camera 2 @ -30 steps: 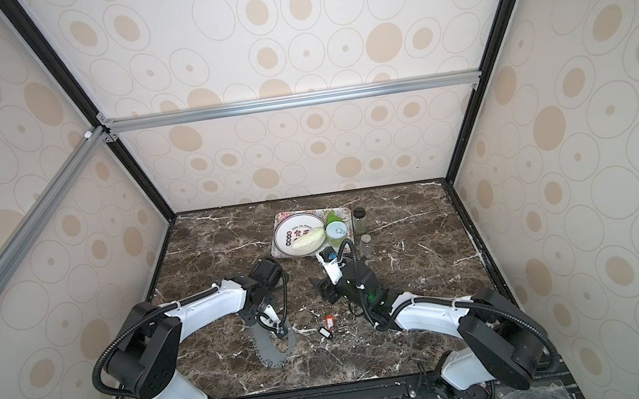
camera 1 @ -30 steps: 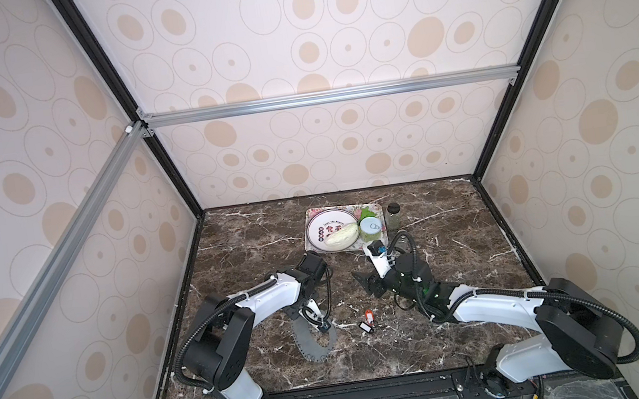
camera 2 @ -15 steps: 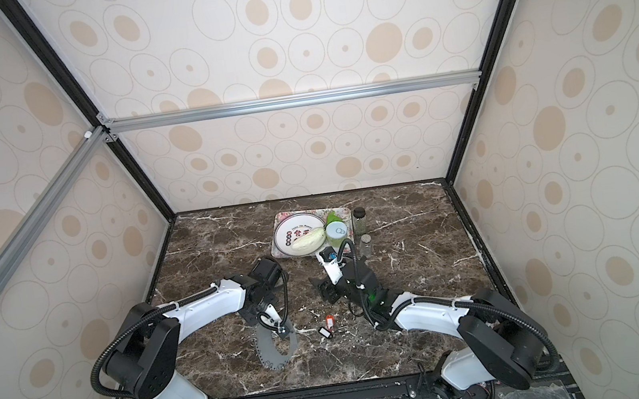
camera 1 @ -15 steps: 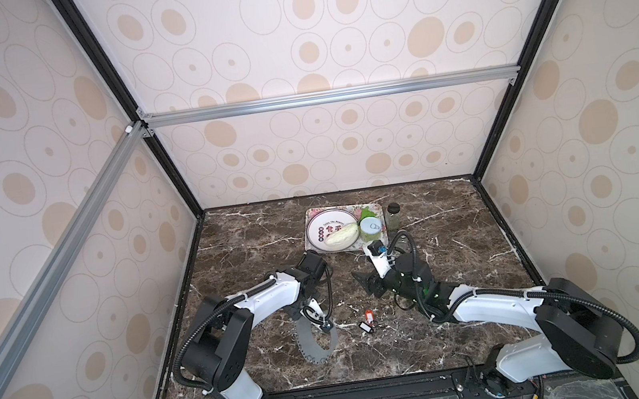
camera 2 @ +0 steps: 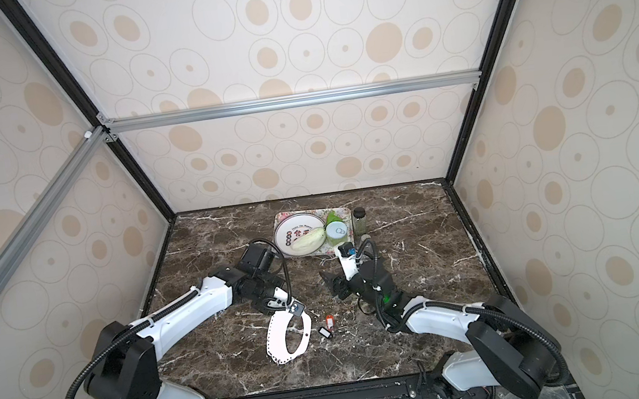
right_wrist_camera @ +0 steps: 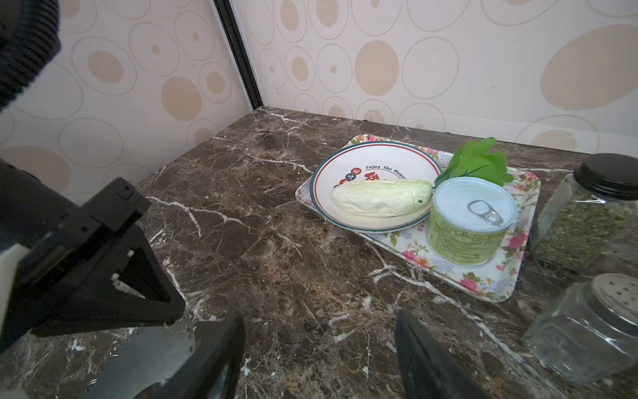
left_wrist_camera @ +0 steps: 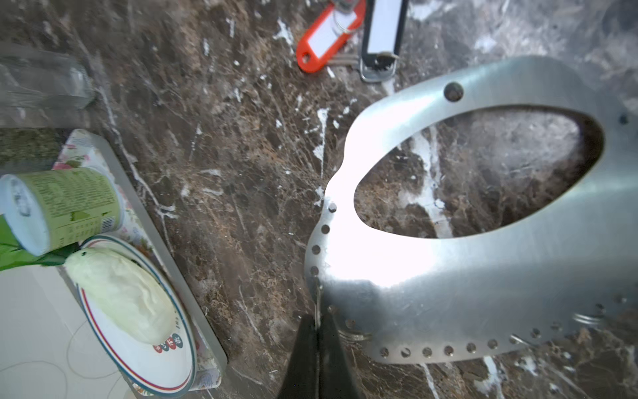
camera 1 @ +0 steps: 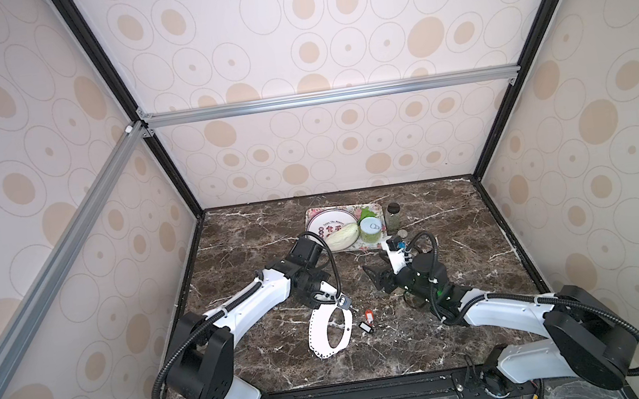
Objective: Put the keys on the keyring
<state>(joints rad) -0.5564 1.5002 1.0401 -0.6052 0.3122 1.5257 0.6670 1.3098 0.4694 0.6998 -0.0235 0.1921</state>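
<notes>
The left gripper [left_wrist_camera: 317, 321] has its jaws pressed together on the thin rim of the keyring [left_wrist_camera: 448, 276], biting right beside the row of small holes. That grip looks chosen to steady the grey plate and leave those holes free for threading. In both top views the keyring [camera 1: 315, 333] sits at the lower centre of the marble table [camera 1: 460, 232], reaching down-frame from the left gripper [camera 1: 333, 297]. Whether its far end rests on the stone I cannot tell. The keys lie loose on the table just right of the plate, touching no gripper: the red-orange tag [camera 1: 369, 316] is slightly above the black tag [camera 1: 365, 327], and the two are close together. The left wrist view shows the red-orange tag [left_wrist_camera: 328, 38] and the black tag [left_wrist_camera: 381, 31] side by side near the plate's edge. The right gripper [camera 1: 377, 281] is right of centre, above the keys in the frame, with its jaws spread wide and nothing between them. The right wrist view shows only bare marble between the fingers [right_wrist_camera: 228, 345]. This probably readies it to pick up a key, so no key is on the keyring yet.
</notes>
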